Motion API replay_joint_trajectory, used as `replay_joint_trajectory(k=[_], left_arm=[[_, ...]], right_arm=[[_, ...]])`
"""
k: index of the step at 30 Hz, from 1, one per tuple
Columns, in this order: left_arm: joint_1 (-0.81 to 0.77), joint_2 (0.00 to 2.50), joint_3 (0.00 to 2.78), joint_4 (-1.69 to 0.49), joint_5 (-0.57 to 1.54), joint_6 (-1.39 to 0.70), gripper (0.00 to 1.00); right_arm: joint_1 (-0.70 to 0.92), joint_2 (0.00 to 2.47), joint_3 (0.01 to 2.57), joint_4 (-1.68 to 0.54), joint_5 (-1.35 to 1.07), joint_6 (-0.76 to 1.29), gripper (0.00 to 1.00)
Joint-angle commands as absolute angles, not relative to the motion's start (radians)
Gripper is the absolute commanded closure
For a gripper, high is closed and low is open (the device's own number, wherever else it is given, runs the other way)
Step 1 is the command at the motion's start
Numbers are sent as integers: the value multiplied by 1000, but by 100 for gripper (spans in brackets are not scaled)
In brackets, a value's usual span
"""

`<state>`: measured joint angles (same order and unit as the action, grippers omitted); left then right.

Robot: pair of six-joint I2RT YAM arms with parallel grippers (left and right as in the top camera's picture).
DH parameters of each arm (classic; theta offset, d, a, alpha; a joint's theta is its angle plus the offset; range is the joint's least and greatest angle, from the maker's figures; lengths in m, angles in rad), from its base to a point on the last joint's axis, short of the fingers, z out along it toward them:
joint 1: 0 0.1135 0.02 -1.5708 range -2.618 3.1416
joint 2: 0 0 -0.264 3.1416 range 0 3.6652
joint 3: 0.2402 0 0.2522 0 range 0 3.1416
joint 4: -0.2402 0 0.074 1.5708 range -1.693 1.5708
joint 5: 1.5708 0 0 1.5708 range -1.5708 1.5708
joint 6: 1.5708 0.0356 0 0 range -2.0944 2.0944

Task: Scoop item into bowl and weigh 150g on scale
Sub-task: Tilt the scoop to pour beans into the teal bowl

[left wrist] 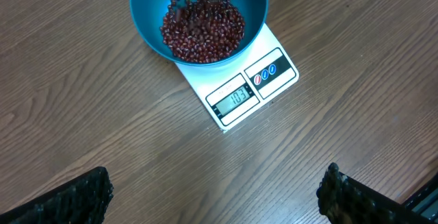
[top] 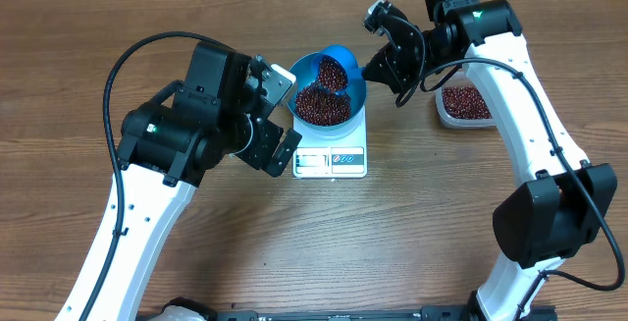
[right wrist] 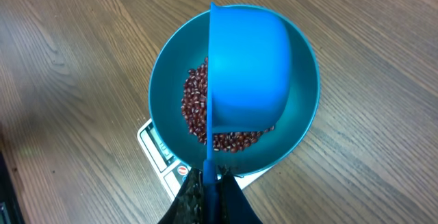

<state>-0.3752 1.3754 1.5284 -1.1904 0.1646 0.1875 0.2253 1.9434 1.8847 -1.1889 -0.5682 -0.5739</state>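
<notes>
Centre of the overhead frame: the blue bowl (top: 356,87) sat on the white scale (top: 331,161), wider than the platform and covering all but its front strip. A heap of dark red-brown beans (top: 320,107) lay in the bottom of the bowl, the glossy wall bare above them. The scale's grey display (left wrist: 233,99) was lit, digits too blurred to read with confidence; small round buttons sat beside it. A small blue scoop (right wrist: 250,66) hung over the bowl's far side, tipped steeply so that the right wrist view showed its rounded underside; from the left wrist view beans showed at its mouth, just above the heap. The right gripper (right wrist: 211,183), upper right of centre in the overhead view, had its fingers clamped tight on the scoop's thin handle. Right of the bowl, under that arm, stood a clear plastic tub (top: 444,115) with more beans covering its floor. The left gripper (top: 283,113) was just left of the scale, fingers spread wide and holding nothing, apart from the bowl. All rested on a wood-grain table (top: 196,242).
</notes>
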Motion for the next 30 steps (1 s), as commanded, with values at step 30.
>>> replay_joint_trajectory(k=[30], left_arm=[[-373,1380,1534,-1193,173,202,0]], right_arm=[[228,1905,1916,-1170,-562,-518,96]])
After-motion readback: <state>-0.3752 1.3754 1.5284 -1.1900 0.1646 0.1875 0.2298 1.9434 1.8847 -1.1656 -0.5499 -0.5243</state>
